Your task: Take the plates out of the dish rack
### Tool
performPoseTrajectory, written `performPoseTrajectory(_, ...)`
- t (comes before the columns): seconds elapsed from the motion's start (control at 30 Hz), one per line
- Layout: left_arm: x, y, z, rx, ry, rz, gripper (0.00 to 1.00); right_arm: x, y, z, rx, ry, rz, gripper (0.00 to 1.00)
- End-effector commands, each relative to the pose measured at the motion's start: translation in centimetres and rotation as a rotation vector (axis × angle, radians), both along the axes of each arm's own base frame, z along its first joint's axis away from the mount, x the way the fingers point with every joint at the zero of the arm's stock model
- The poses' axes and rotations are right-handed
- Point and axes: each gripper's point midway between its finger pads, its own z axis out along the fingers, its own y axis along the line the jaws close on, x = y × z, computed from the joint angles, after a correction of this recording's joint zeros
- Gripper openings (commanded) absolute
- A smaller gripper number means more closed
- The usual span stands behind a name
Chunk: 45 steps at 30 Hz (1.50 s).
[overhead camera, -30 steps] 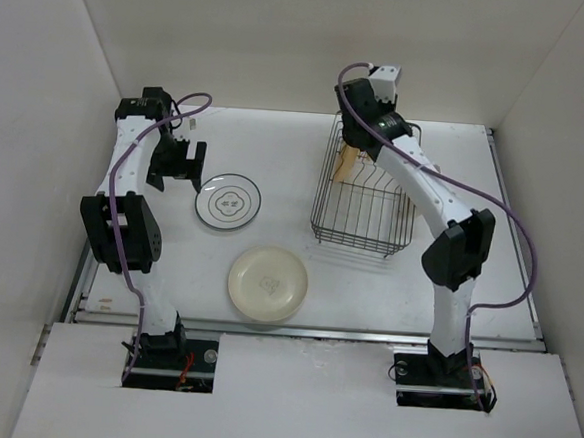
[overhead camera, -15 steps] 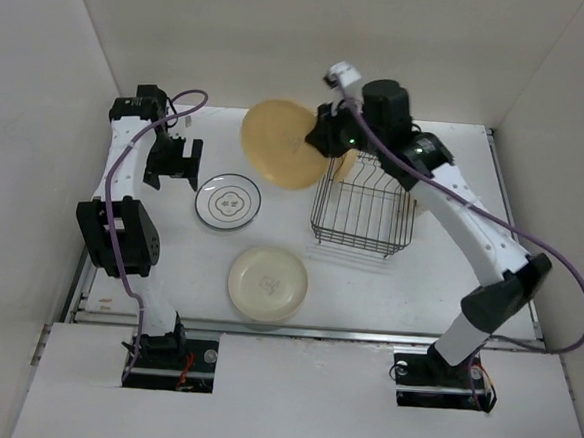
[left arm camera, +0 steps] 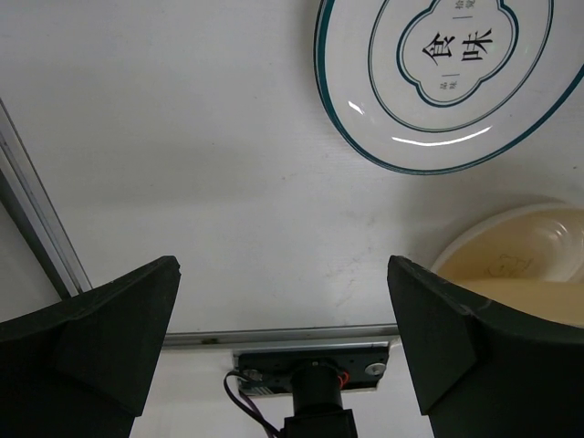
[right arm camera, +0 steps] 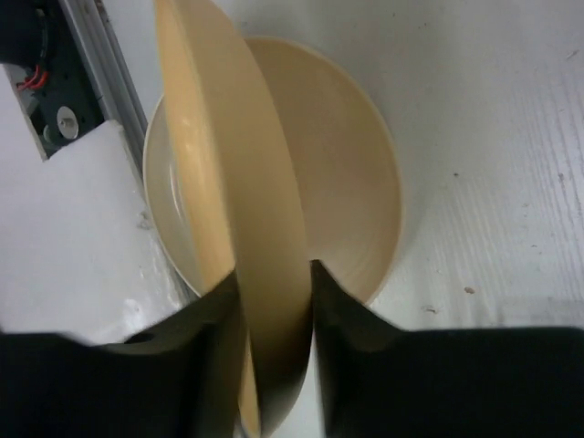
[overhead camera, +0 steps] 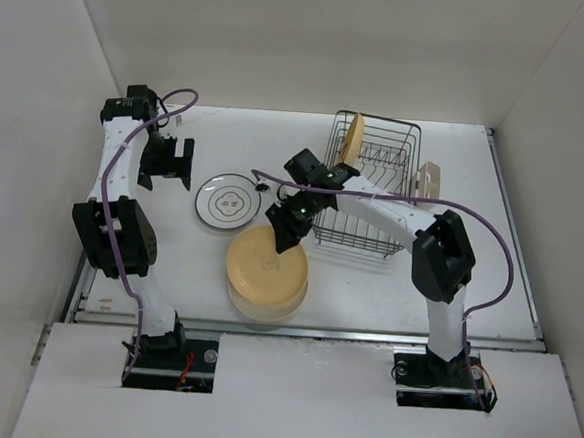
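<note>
- Your right gripper loosens its hold on the rim of the orange-tan plate, with its fingers opening around it.
- That plate hangs tilted over the cream plate, near the front edge of the table.
- Your left gripper stands spread wide and empty beside the patterned plate.
- A second plate, tan, stands upright in the dish rack.

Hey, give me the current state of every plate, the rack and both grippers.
orange-tan plate, loosely held by its rim, over the cream plate
cream plate, flat on the table
patterned plate, flat on the table
dish rack, one tan plate upright inside
left gripper, open, empty
right gripper, partly open, opening around orange-tan plate
</note>
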Motion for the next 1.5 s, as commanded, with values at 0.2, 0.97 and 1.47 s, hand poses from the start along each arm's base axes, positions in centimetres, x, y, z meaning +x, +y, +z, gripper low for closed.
performPoseTrajectory(0.2, -0.9, 0.0, 1.4, 0.014, -0.025, 0.011, 0.97, 3.3, 0.5, -1.5, -0.195, -0.279, -0.110, 0.76)
performPoseTrajectory(0.97, -1.3, 0.8, 0.7, 0.059, -0.006, 0.023, 0.97, 23.3, -15.7, 17.8, -0.011, -0.637, -1.574, 1.00)
performPoseTrajectory(1.47, -2.7, 5.1, 1.3, 0.315, -0.060, 0.056, 1.00, 29.5, -19.6, 11.6, -0.121, -0.581, -1.612, 0.45)
